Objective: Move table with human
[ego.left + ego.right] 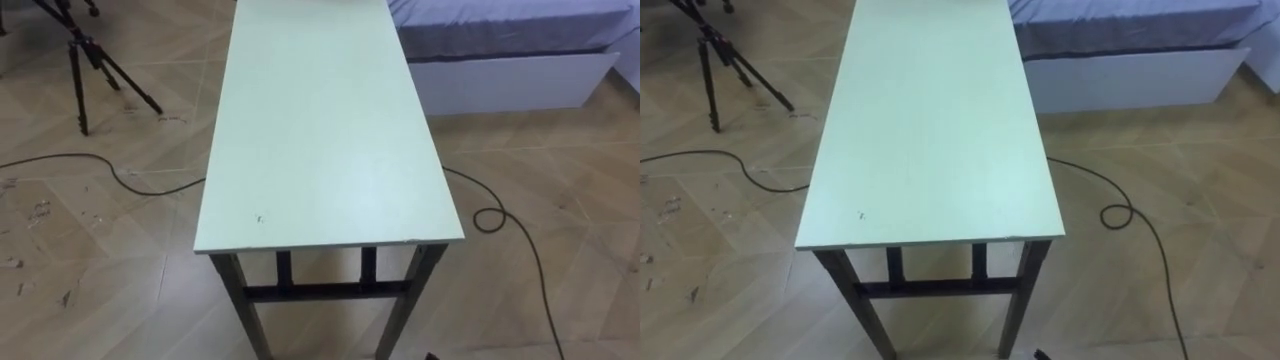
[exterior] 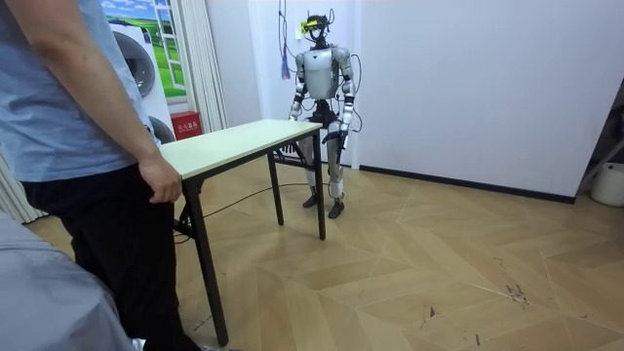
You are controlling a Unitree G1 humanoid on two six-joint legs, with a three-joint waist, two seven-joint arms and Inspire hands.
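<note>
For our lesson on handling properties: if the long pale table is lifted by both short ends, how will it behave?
The table probably stays stiff: a flat top on a braced dark frame. Long and narrow, it may tilt if one end rises first. Its smooth top looks slippery to grip.

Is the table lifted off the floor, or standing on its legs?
Standing. In the room view all visible dark legs of the pale green rectangular table reach the wooden floor, and its top sits level.
</note>
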